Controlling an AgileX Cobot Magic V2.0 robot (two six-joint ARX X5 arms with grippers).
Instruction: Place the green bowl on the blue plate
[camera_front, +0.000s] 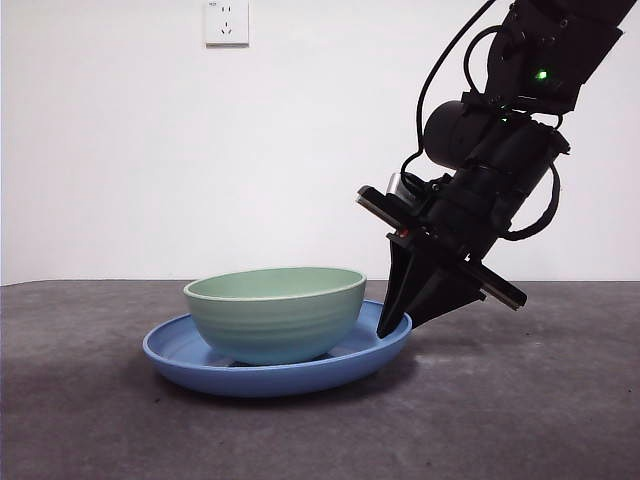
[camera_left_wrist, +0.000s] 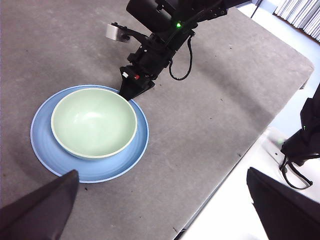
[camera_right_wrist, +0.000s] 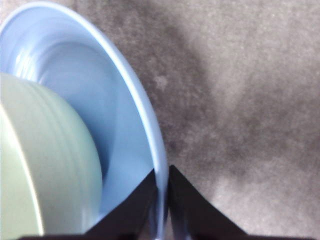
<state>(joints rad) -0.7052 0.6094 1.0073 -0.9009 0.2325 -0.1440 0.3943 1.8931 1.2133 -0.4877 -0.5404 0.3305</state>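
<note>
Pinching the blue plate (camera_right_wrist: 145, 115) rim, right tool (camera_right_wrist: 161, 186) beside green bowl (camera_front: 275, 312).

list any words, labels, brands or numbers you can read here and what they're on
No text can be read in these pictures.
Wall socket: a tiny mark at its top left corner, too small to read.
Green bowl: no writing shows.
Blue plate: no writing shows.
Right gripper, its jaws closed on the plate's rim: a green light and a small red spot on the arm, no legible label.
Left gripper: plain black, no marking.
</note>
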